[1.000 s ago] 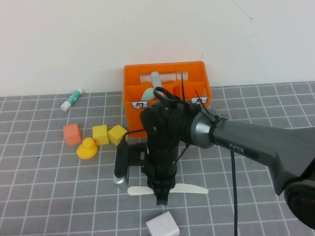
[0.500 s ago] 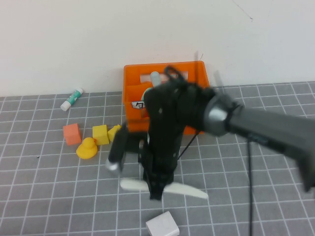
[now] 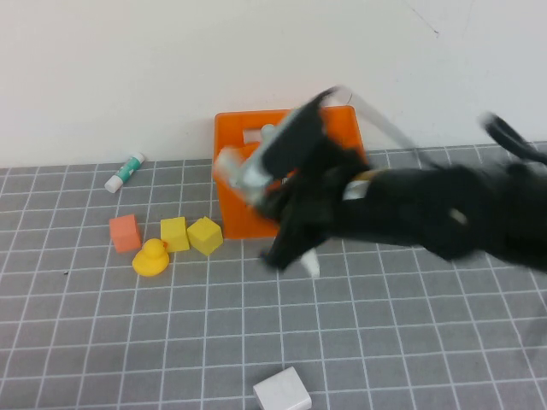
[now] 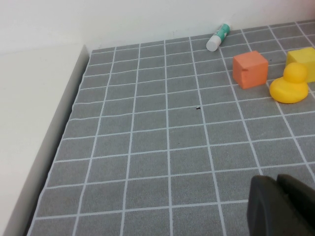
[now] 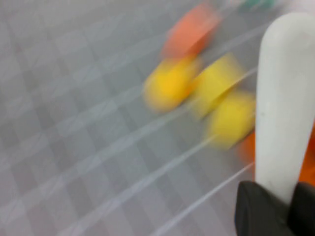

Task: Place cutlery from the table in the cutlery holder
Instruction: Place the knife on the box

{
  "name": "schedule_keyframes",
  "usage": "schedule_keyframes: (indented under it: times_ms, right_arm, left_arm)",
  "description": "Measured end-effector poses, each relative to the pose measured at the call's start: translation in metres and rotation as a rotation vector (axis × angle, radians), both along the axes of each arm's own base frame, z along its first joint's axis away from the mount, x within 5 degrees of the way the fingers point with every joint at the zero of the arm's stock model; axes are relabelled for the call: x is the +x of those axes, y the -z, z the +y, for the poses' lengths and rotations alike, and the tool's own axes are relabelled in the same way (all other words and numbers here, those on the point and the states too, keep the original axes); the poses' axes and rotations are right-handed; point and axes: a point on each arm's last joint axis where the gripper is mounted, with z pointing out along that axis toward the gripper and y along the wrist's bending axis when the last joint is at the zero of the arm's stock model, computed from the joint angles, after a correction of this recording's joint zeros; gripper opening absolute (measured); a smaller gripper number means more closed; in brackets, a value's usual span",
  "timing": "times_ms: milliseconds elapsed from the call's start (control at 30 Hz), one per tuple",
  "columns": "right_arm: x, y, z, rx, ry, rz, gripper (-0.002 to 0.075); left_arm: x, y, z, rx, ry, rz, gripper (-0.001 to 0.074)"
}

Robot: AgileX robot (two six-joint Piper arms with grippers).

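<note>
The orange cutlery holder [image 3: 235, 209] stands at the back of the table [image 3: 128, 342], partly hidden by my right arm. The mint-green spoon [image 3: 269, 133] stands in it. My right gripper [image 3: 286, 249] is blurred in front of the crate, above the table, and is shut on the cream-white knife [image 3: 310, 264]. The right wrist view shows the knife [image 5: 285, 98] sticking out between the dark fingers [image 5: 256, 209], with the gripper [image 5: 278, 204] over the tiles. My left gripper [image 4: 283, 206] is out of the high view, shut and empty, low over bare tiles. The grey fork's handle shows in the crate.
A white-and-green tube [image 3: 126, 172] lies at the back left. An orange cube [image 3: 125, 232], a yellow duck [image 3: 151, 257] and two yellow cubes [image 3: 174, 233] [image 3: 205, 235] sit left of the crate. A white block [image 3: 282, 392] lies at the front. A wall stands behind.
My right gripper has lifted the knife off the table and swung up and back toward the crate, turning as it went. The toys and the white block have not moved.
</note>
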Motion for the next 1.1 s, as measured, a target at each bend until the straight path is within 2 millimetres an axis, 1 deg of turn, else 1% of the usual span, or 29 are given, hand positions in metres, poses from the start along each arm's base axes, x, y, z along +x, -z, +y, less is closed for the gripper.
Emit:
schedule_keyframes:
  times_ms: [67,167,300,367,500,567,700,867,967,1100]
  right_arm:
    - [-0.001,-0.007,-0.015,0.123,0.137,-0.119,0.0126]
    - [0.004,-0.016,-0.030,0.226,0.274,-0.263,0.0126]
    - [0.013,-0.026,-0.041,0.297,0.364,-0.346,0.0126]
    - [0.023,-0.034,-0.046,0.336,0.404,-0.390,0.0126]
    - [0.042,-0.037,-0.048,0.351,0.433,-0.426,0.0126]
    - [0.054,-0.033,-0.047,0.350,0.450,-0.430,0.0126]
    - [0.075,-0.018,-0.040,0.324,0.460,-0.427,0.0126]
    - [0.097,0.009,-0.030,0.284,0.462,-0.407,0.0126]
    - [0.107,0.029,-0.026,0.253,0.465,-0.388,0.0126]
    - [0.117,0.047,-0.027,0.224,0.473,-0.373,0.0126]
  left_arm:
    - [0.000,0.000,0.000,0.000,0.000,0.000,-0.0001]
    - [0.000,0.000,0.000,0.000,0.000,0.000,-0.0001]
    - [0.000,0.000,0.000,0.000,0.000,0.000,-0.0001]
    - [0.000,0.000,0.000,0.000,0.000,0.000,-0.0001]
    - [0.000,0.000,0.000,0.000,0.000,0.000,-0.0001]
    - [0.000,0.000,0.000,0.000,0.000,0.000,-0.0001]
    - [0.000,0.000,0.000,0.000,0.000,0.000,-0.0001]
    - [0.000,0.000,0.000,0.000,0.000,0.000,-0.0001]
    - [0.000,0.000,0.000,0.000,0.000,0.000,-0.0001]
    - [0.000,0.000,0.000,0.000,0.000,0.000,-0.0001]
